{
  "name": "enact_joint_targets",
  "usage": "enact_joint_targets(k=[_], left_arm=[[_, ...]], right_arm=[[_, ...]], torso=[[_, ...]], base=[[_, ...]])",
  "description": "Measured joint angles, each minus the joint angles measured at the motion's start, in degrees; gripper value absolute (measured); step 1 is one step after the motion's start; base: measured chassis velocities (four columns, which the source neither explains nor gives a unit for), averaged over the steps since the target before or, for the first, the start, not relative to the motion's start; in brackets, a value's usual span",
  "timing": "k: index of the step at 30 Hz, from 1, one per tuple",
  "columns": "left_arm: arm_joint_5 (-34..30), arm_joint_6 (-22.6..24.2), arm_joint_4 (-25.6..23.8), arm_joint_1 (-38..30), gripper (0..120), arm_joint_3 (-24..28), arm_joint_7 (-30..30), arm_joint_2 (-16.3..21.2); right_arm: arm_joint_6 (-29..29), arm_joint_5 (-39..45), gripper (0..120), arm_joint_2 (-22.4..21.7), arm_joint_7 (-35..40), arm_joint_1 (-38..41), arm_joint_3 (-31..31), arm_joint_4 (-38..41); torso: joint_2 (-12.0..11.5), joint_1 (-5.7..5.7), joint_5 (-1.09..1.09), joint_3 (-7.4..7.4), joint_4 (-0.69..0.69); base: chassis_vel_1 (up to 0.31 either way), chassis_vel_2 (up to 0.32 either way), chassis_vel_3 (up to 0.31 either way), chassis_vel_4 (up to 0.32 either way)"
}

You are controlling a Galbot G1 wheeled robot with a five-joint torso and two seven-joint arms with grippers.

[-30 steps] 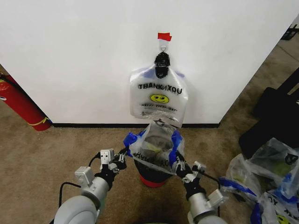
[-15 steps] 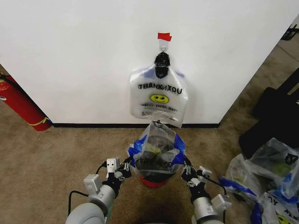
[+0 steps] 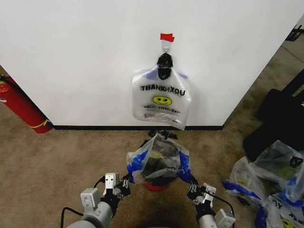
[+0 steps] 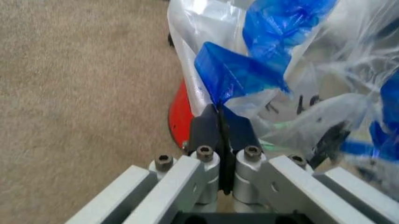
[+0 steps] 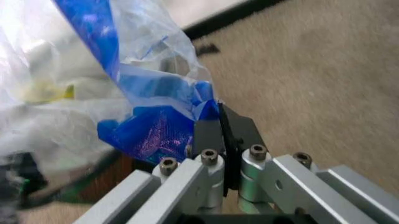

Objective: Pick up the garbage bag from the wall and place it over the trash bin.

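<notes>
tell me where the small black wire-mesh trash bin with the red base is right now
In the head view the small black wire-mesh trash bin stands on the carpet centre-low, between the two grippers, draped by a thin see-through plastic bag.

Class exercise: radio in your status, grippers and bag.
Left gripper and right gripper shut on garbage bag handles. Bag spread over trash bin. Another bag hangs on the wall behind.

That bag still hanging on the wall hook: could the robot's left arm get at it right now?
Probably not: the left gripper is shut on the garbage bag over the trash bin; the hanging bag sits higher, though unobstructed.
</notes>
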Motion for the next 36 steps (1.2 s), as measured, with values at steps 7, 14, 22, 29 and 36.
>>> enact_joint_targets(k=[7,14,22,29,36], left_arm=[[-5.1,7.2,0.6,-3.5,0,-0.8,-2.2,2.8],[-6.2,10.0,3.9,-4.9,0,0.3,-2.1,2.8],[-1.0,6.8,10.0,-8.2,0,2.2,0.3,0.4],[1.7,6.6,12.3,-8.7,0,3.9,2.1,-1.1],[3.2,4.5,13.2,-9.1,0,4.2,3.5,-2.3]], right_arm=[[-8.1,3.6,0,-4.4,3.5,1.4,2.1,1.6],[-11.1,7.3,0,-5.9,4.5,6.9,1.9,-3.8],[-12.3,11.0,0,-5.6,4.3,15.3,1.7,-9.5],[-13.6,11.7,0,-5.3,3.9,20.0,0.5,-13.7],[-12.8,11.4,0,-4.4,3.4,21.1,0.1,-15.3]], torso=[[0.0,0.0,0.0,0.01,0.0],[0.0,0.01,0.0,0.01,0.0],[0.0,0.01,-0.02,0.01,0.0],[0.0,0.01,0.0,0.01,0.01],[0.0,0.01,-0.01,0.01,-0.01]], base=[[0.0,0.0,0.0,0.0],[0.0,0.0,0.0,0.0],[0.0,0.0,0.0,0.0],[0.0,0.0,0.0,0.0],[0.0,0.0,0.0,0.0]])
